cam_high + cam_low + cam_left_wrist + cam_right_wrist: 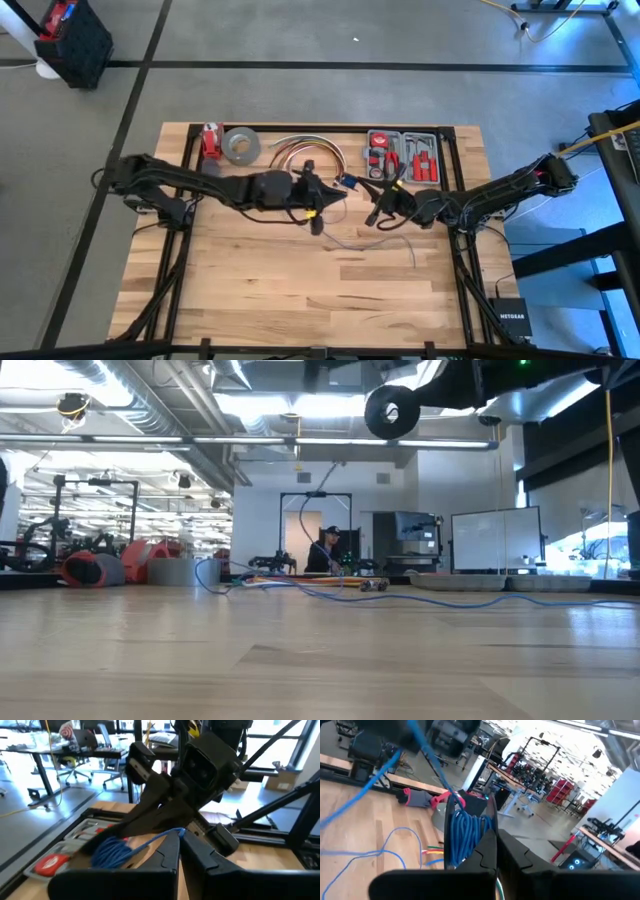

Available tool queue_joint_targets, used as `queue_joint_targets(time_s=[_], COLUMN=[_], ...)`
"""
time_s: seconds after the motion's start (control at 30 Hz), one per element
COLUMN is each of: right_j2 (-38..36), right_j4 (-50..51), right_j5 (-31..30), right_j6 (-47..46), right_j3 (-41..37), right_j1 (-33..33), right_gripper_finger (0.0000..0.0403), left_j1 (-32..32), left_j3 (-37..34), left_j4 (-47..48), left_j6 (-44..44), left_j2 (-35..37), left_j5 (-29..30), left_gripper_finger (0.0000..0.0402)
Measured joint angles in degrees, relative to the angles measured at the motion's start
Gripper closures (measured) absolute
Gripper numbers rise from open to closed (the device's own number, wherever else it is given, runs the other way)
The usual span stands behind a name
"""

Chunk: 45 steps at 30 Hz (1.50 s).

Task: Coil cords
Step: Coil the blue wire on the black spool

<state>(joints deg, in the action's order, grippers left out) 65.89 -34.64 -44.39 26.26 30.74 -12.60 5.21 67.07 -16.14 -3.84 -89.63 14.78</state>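
Note:
The cord is thin and blue. Part of it is wound into a small coil (465,832), which also shows in the left wrist view (112,852). The rest lies loose on the table (392,243), (395,837), (420,598). My left gripper (318,203), (180,834) is over the table's middle, shut on one strand of the cord. My right gripper (378,205), (495,837) faces it from the right, close by, shut on the coil's spool. The blue coil shows between the two grippers. My left gripper pinches a single strand of the cord (175,832) between its two fingertips, above the table. From there the strand runs across to the coil in the other gripper. My right gripper holds the coil's thin black spool between its two fingers. The coil is lifted clear of the table. One strand (427,755) runs up toward the left gripper, and the loose remainder trails on the table.
At the far edge stand an open tool case (402,157), a grey tape roll (240,146), a red item (210,140) and an arched bundle of orange, red and white cables (300,148). Bare wood (300,290) stretches toward the near edge.

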Motion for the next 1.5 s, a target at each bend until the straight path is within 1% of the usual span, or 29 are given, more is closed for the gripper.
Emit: queue_joint_targets(time_s=[0.13,0.27,0.43,0.5,0.57,0.7,0.87,0.97,1.13,1.5], right_j2=[0.0,0.0,0.0,0.1,0.1,-0.1,-1.9,-3.7,-3.9,-4.6], right_j4=[-2.0,-2.8,-3.2,-2.9,-2.8,-2.8,-0.9,3.1,9.1,10.6], right_j5=[-0.1,1.4,2.1,3.8,4.9,5.0,3.4,2.8,2.7,2.7], right_j6=[-0.7,-3.4,-5.1,-5.7,-6.7,-6.2,-1.6,-0.5,-0.3,4.9], right_j3=[0.0,0.0,0.9,1.5,2.2,3.7,6.6,9.5,13.7,21.6], right_j1=[-0.1,-0.1,-0.1,-0.2,-0.2,-0.5,-2.2,-3.3,-3.5,-3.6], right_gripper_finger=[0.0401,0.0401,0.0401,0.0401,0.0401,0.0401,0.0401,0.0402,0.0402,0.0402], left_j1=[0.0,-0.4,-1.3,-1.7,-2.4,-3.2,-3.6,-3.6,-3.3,-3.3], left_j3=[0.0,0.0,0.0,0.0,0.0,0.2,0.4,0.5,0.4,0.1], left_j4=[-7.0,-12.6,-15.3,-15.3,-14.7,-11.6,-9.3,-9.9,-10.5,-10.0], left_j6=[-0.3,-0.6,-1.6,-1.5,-0.7,0.9,2.9,3.5,4.1,4.3], left_j2=[-4.8,-9.7,-13.9,-14.9,-15.2,-14.9,-14.8,-14.7,-14.8,-14.9], left_j5=[-0.3,-0.4,-0.1,0.0,0.2,1.0,1.0,0.7,0.8,0.9], left_gripper_finger=[0.04,0.04,0.04,0.04,0.04,0.0399,0.0398,0.0398,0.0399,0.0398])
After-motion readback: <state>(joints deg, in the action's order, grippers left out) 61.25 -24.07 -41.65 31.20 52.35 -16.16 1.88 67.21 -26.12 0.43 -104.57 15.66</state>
